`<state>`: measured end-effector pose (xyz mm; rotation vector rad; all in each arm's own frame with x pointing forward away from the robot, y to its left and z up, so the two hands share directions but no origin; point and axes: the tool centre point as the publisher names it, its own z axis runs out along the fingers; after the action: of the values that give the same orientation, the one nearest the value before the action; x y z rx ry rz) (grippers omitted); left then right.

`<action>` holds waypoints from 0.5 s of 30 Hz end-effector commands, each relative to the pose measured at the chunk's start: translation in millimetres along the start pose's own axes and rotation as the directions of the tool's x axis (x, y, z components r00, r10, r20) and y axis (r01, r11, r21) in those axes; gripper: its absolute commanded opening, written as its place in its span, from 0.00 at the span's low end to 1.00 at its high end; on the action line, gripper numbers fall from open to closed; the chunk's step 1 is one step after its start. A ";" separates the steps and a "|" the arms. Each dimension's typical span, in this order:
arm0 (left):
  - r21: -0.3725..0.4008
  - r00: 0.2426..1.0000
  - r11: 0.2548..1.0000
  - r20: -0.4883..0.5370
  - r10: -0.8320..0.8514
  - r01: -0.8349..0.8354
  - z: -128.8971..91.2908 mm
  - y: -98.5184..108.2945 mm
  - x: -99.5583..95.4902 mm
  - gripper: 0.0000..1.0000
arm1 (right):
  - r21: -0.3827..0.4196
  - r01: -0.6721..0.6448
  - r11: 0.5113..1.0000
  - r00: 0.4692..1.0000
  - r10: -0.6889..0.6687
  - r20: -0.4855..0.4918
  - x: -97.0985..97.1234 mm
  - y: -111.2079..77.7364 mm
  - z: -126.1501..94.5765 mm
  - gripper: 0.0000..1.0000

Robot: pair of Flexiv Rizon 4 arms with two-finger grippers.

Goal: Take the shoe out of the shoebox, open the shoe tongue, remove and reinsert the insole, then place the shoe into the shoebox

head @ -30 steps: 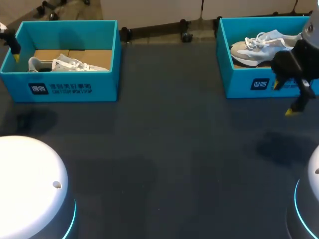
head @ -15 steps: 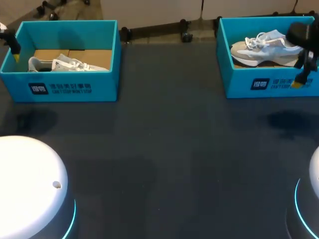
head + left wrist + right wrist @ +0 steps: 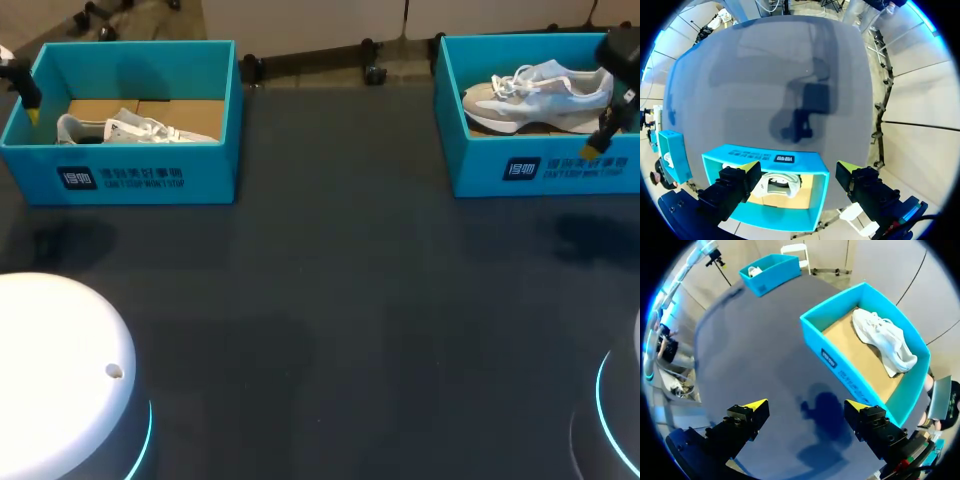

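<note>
Two blue shoeboxes stand at the back of the dark table. The left shoebox (image 3: 120, 165) holds a white shoe (image 3: 135, 128); the right shoebox (image 3: 540, 165) holds a white and grey shoe (image 3: 535, 90). My left gripper (image 3: 25, 95) hangs open at the left box's outer end; in its wrist view this gripper (image 3: 799, 170) is above the box (image 3: 765, 212) and shoe (image 3: 775, 184). My right gripper (image 3: 605, 125) hovers open over the right box's outer end. In its wrist view it (image 3: 807, 410) is above bare table, with the box (image 3: 850, 365) and shoe (image 3: 885, 340) ahead.
The dark table (image 3: 330, 280) stretches between and in front of the boxes. The white domed bases of my arms sit at the near left (image 3: 60, 380) and near right (image 3: 620, 400) corners. The other shoebox (image 3: 770, 271) shows far off in the right wrist view.
My right gripper has moved back and to the right, from in front of the right shoebox to its outer end. The left arm has not moved.
</note>
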<state>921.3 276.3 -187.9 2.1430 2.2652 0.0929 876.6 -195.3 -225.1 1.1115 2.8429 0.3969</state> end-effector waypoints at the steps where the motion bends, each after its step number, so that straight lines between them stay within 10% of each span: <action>1: -0.001 1.000 1.000 -0.002 0.001 -0.001 -0.2 -0.6 0.1 1.00 | 0.108 -0.166 0.980 0.962 0.137 0.236 -30.6 20.3 2.6 1.00; 12: -0.001 1.000 1.000 -0.002 0.001 -0.001 -0.2 -0.6 0.1 1.00 | 0.126 -0.476 0.870 0.848 0.417 0.326 -153.7 35.2 -2.8 1.00; 15: -0.001 1.000 1.000 -0.002 0.001 -0.001 -0.2 -0.6 0.1 1.00 | 0.126 -0.476 0.870 0.848 0.417 0.326 -153.7 35.2 -2.8 1.00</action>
<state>921.3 276.3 -187.9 2.1430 2.2652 0.0929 993.4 -275.2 -219.8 1.5528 2.4050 0.1115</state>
